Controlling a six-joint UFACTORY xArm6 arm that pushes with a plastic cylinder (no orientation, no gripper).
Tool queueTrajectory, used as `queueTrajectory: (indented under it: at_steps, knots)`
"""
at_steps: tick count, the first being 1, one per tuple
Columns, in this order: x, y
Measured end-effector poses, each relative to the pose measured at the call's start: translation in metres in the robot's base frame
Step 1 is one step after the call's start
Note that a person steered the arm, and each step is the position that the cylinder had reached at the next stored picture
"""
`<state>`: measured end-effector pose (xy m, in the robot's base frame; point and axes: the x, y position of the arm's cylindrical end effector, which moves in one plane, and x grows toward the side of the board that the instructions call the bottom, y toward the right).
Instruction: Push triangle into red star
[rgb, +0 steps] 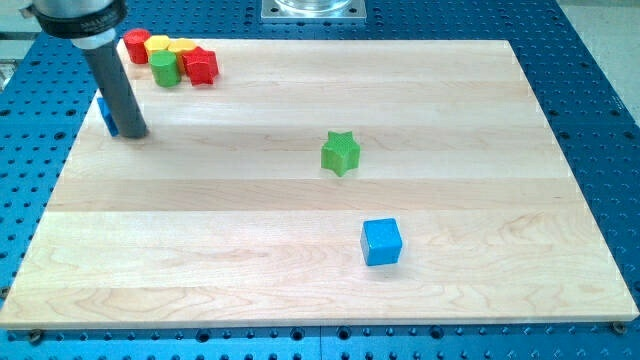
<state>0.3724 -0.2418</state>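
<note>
The red star (201, 66) lies at the view's top left, in a cluster of blocks. A blue block, the triangle (105, 113), is mostly hidden behind my rod at the board's left edge; only a sliver shows. My tip (133, 132) rests on the board just right of and touching or nearly touching that blue block. The red star is up and to the right of my tip.
The cluster holds a red cylinder (137, 46), two yellow blocks (158, 45) (181, 48) and a green cylinder (164, 69) beside the red star. A green star (340, 153) lies mid-board. A blue cube (381, 241) lies lower right of centre. The wooden board (480, 120) sits on a blue perforated table.
</note>
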Motion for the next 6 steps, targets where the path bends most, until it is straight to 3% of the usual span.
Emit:
queueTrajectory:
  at_steps: [1,2,4,6]
  knots:
    - [0.04,-0.001]
    - [0.021,-0.04]
    - [-0.021,-0.038]
    - [-0.034,-0.005]
